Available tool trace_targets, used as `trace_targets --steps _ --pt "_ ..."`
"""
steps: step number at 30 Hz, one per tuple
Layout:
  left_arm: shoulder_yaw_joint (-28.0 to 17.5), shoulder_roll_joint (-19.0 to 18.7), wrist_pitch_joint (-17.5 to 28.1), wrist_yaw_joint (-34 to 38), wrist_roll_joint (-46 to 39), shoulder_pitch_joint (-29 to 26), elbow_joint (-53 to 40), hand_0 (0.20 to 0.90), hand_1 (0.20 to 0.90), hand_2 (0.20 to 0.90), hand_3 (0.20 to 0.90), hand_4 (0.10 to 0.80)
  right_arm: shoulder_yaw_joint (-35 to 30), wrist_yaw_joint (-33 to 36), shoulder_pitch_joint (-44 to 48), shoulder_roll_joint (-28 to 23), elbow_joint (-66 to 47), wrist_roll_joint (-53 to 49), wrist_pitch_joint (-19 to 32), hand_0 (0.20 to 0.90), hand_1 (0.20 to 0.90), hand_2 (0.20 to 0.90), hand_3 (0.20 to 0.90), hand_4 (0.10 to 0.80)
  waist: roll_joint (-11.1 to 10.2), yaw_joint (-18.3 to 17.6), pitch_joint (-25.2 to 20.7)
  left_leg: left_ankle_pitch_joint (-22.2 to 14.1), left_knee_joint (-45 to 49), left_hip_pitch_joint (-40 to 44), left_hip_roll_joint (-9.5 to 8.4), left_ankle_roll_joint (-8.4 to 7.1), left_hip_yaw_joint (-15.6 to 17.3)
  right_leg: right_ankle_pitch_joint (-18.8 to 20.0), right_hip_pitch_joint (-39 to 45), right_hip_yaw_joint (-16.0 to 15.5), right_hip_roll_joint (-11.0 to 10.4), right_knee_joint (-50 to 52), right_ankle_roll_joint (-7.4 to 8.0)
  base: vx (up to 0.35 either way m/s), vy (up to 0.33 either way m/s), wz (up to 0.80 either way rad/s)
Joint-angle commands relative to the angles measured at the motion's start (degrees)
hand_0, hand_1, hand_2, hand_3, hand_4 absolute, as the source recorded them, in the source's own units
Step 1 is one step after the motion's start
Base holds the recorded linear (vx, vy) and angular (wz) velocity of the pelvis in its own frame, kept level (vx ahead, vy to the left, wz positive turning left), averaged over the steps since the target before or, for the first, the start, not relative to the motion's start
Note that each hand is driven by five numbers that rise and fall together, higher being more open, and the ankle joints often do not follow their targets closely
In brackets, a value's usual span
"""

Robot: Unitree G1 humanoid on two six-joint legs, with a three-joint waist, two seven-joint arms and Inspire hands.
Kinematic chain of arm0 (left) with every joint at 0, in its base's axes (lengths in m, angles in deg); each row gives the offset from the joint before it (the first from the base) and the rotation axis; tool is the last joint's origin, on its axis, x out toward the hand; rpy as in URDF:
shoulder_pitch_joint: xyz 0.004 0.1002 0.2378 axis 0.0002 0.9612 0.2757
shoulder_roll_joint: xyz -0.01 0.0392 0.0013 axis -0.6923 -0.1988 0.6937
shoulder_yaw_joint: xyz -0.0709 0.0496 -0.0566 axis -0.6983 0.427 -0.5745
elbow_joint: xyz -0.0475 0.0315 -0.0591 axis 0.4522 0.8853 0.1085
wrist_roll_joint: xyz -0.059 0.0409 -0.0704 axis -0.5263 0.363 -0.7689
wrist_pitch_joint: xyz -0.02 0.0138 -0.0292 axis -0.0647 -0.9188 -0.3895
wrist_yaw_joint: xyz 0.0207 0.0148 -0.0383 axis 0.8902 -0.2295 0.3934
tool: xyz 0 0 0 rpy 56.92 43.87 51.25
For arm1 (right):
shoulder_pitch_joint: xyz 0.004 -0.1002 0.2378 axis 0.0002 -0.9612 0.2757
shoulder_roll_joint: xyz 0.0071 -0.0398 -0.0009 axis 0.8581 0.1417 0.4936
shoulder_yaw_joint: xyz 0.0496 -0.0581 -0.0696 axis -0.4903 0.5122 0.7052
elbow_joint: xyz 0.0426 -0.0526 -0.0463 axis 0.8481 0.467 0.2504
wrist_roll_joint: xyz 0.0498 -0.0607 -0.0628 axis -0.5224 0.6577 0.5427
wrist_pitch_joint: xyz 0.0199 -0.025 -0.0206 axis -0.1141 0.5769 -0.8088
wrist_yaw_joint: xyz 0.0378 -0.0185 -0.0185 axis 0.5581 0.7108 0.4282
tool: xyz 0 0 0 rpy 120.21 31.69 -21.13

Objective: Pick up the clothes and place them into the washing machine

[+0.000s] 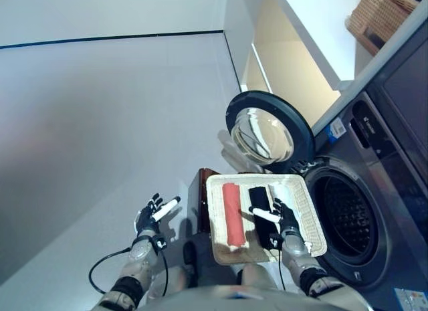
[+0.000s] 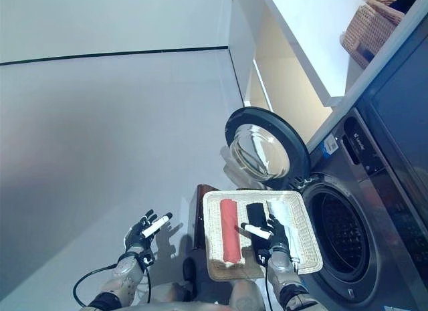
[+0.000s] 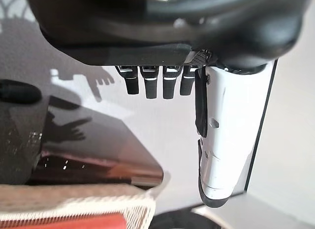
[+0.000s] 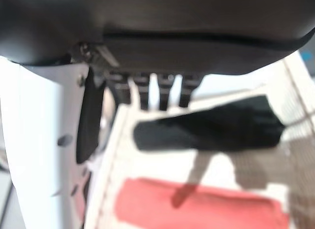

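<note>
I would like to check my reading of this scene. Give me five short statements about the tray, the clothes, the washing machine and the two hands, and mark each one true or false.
1. The washing machine has its door open. True.
2. The woven tray holds three rolled items: a red roll, a black roll and a white roll. True.
3. The right hand is over the red roll. False: it is over the black roll, fingers open.
4. The left hand is holding a piece of clothing. False: it is open and empty, over the floor beside the tray.
5. Some clothes already lie in the drum. False: none shows in the dark drum.
</note>
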Motion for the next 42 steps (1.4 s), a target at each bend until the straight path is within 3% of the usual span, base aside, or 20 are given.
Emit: trace_targets --steps 1,3,5,6,9,13,15,16,17,19,20,22,24,25,32,42 --pt "-1.73 -1.51 4.13 0.65 -0.53 -3.51 -4.44 0.900 0.900 0.900 0.900 0.800 -0.84 1.53 4.84 -2.98 -5.10 1.42 1.62 0.900 0.900 0.900 0.900 0.800 -1.73 -1.22 3.57 -7.09 9.13 -0.59 3.57 -8.49 -2.54 21.70 -0.58 1.19 -6.26 -14.79 2.74 0.194 -0.300 0.25" --pt "-1.96 -1.74 4.21 0.80 -0.52 -3.89 -4.42 0.900 0.900 0.900 0.900 0.800 -0.91 1.64 4.97 -3.11 -6.01 1.55 1.54 0.900 0.900 0.900 0.900 0.800 -2.75 -2.06 3.98 -8.06 8.79 0.64 3.92 -9.60 -4.16 24.96 -3.04 3.00 -7.14 -18.98 4.24 0.161 -0.184 0.25" --pt "-2.04 -1.84 4.21 0.91 -0.52 -3.77 -4.43 0.900 0.900 0.900 0.900 0.800 -0.98 1.79 4.82 -3.21 -6.33 1.74 1.43 0.900 0.900 0.900 0.900 0.800 -2.99 -2.33 4.13 -8.48 8.59 1.34 4.34 -10.03 -4.70 25.91 -3.51 3.05 -7.10 -19.60 4.69 0.146 -0.167 0.40" --pt "-2.16 -1.81 4.10 1.01 -0.54 -3.56 -4.67 0.900 0.900 0.900 0.900 0.800 -1.19 1.76 4.17 -3.34 -6.87 2.15 1.28 0.900 0.900 0.900 0.900 0.800 -3.92 -2.11 4.38 -8.57 8.35 1.92 4.79 -10.86 -5.29 27.14 -3.62 1.41 -7.61 -19.09 5.35 0.148 -0.193 0.50" --pt "-2.11 -1.32 3.79 0.66 -0.60 -3.11 -4.93 0.900 0.900 0.900 0.900 0.800 -1.67 1.55 3.14 -3.66 -7.27 2.67 1.12 0.900 0.900 0.900 0.900 0.800 -4.57 -1.77 4.20 -8.34 6.93 2.73 5.19 -11.58 -5.99 25.57 -2.68 -0.49 -6.83 -18.90 5.46 0.113 -0.155 0.38" --pt "-2.58 -0.80 3.86 0.85 -1.02 -2.29 -6.50 0.900 0.900 0.900 0.900 0.800 -1.80 1.98 3.11 -4.59 -7.53 3.17 1.47 0.900 0.900 0.900 0.900 0.800 -3.88 -1.30 4.50 -8.69 8.11 1.45 6.11 -12.23 -7.46 23.42 -3.44 -1.69 -5.44 -18.32 4.71 0.045 -0.138 0.07" --pt "-2.36 -0.69 4.21 0.90 -1.33 -2.48 -7.61 0.900 0.900 0.900 0.900 0.800 -0.66 2.55 4.66 -5.39 -7.04 4.17 1.77 0.900 0.900 0.900 0.900 0.800 -3.46 -0.32 5.64 -8.66 9.83 -0.68 6.51 -13.08 -11.31 21.92 -4.92 -1.68 -4.29 -17.65 3.87 -0.066 -0.136 -0.07" --pt "-1.85 -0.47 4.45 0.92 -1.74 -2.54 -8.15 0.900 0.900 0.900 0.900 0.800 0.21 3.62 6.30 -6.18 -5.90 5.82 1.64 0.900 0.900 0.900 0.900 0.800 -3.02 0.31 6.05 -7.63 8.40 -1.25 7.27 -13.88 -15.38 21.19 -5.60 -1.61 -3.76 -17.34 3.66 -0.054 -0.085 -0.07" --pt "-1.86 -0.45 4.45 0.92 -1.73 -2.55 -8.15 0.900 0.900 0.900 0.900 0.800 0.22 3.63 6.35 -6.19 -5.85 5.83 1.66 0.900 0.900 0.900 0.900 0.800 -2.95 0.22 6.03 -7.57 8.29 -1.25 7.33 -13.92 -15.48 21.15 -5.58 -1.74 -3.72 -17.33 3.63 -0.061 -0.069 0.00" --pt "-0.89 -0.23 4.62 1.19 -1.76 -3.46 -8.18 0.900 0.900 0.900 0.900 0.800 0.49 5.69 8.62 -6.99 -4.10 7.63 1.23 0.900 0.900 0.900 0.900 0.800 -1.86 -0.19 6.69 -6.00 5.93 -2.14 8.58 -14.00 -14.33 20.60 -6.39 -2.49 -4.23 -16.80 3.84 -0.151 0.002 0.11" --pt "-0.31 -0.32 4.93 1.70 -1.57 -4.92 -7.98 0.900 0.900 0.900 0.900 0.800 0.03 8.39 10.69 -8.13 -2.40 9.77 0.51 0.900 0.900 0.900 0.900 0.800 -0.62 -0.58 7.50 -3.34 3.64 -3.61 9.82 -14.33 -11.24 20.20 -8.32 -3.42 -4.84 -15.85 3.87 -0.233 0.065 0.24" --pt "0.57 -0.19 5.28 1.86 -1.49 -6.85 -7.80 0.900 0.900 0.900 0.900 0.800 -0.31 9.93 13.10 -9.59 0.80 11.00 -0.20 0.900 0.900 0.900 0.900 0.800 0.34 -1.06 7.97 -1.57 2.68 -5.22 11.05 -14.78 -7.22 20.01 -10.04 -4.68 -5.87 -15.16 3.85 -0.187 0.065 0.37" --pt "1.55 -0.51 5.53 1.82 -1.60 -8.20 -8.74 0.900 0.900 0.900 0.900 0.800 -0.91 11.56 15.26 -11.37 4.33 12.12 -1.58 0.900 0.900 0.900 0.900 0.800 1.59 -2.04 9.15 -0.08 3.81 -6.98 12.83 -15.24 -1.02 19.81 -11.36 -6.41 -7.48 -14.19 3.87 -0.163 0.043 0.62" --pt "2.21 -0.82 5.71 1.62 -1.69 -8.24 -10.12 0.900 0.900 0.900 0.900 0.800 -1.36 11.77 16.35 -11.92 6.47 11.93 -1.93 0.900 0.900 0.900 0.900 0.800 2.26 -1.77 9.76 0.20 4.83 -7.94 13.24 -15.52 -0.38 19.42 -12.45 -6.73 -7.76 -13.24 3.68 -0.120 0.030 0.72" --pt "4.87 -3.92 5.67 -0.97 -1.32 -4.37 -19.26 0.900 0.900 0.900 0.900 0.800 -5.07 13.18 22.54 -17.42 17.71 12.92 -5.35 0.900 0.900 0.900 0.900 0.800 5.32 1.38 11.32 -4.16 12.59 -13.43 11.20 -14.42 -1.03 20.03 -17.76 -4.09 -10.02 -9.33 4.15 -0.038 0.057 0.17" --pt "4.55 -2.08 5.90 1.30 -0.13 -6.65 -13.47 0.900 0.900 0.900 0.900 0.800 -4.39 16.03 20.81 -14.84 11.52 13.82 -3.73 0.900 0.900 0.900 0.900 0.800 4.63 -0.79 11.95 -5.66 13.57 -13.63 10.78 -14.71 -1.57 20.33 -17.47 -3.12 -9.87 -10.11 4.32 -0.001 0.017 -0.05"
